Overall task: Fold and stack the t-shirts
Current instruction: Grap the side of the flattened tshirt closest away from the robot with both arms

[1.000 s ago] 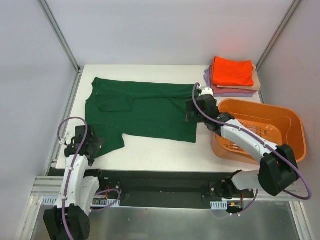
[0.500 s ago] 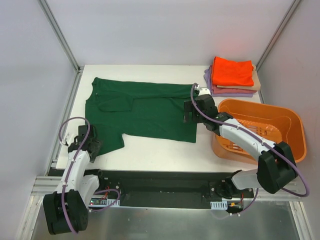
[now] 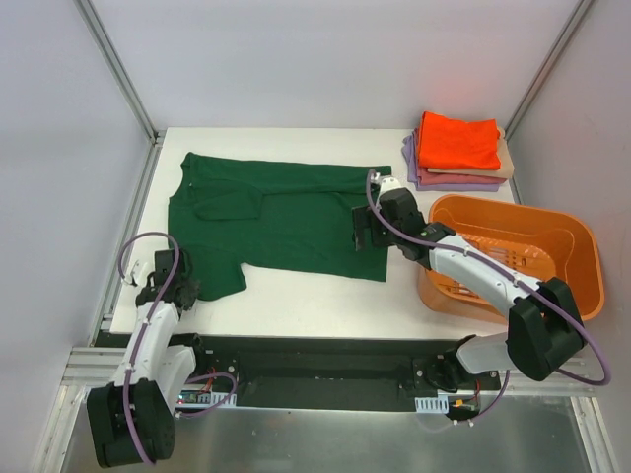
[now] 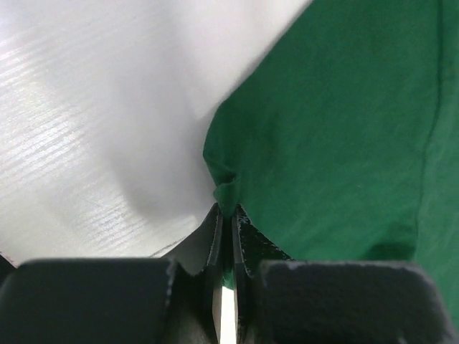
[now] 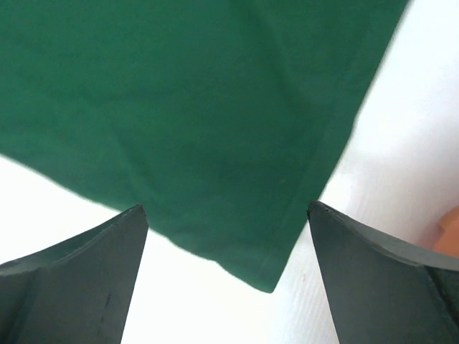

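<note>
Top external: white table (pale walls)

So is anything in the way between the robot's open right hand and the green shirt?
Nothing visible is. The right hand is open just above a corner of the green shirt, and only cloth and the white table show beneath it.

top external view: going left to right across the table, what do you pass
left gripper, jaws shut on cloth → dark green shirt → right gripper, jaws open → orange basket
</note>
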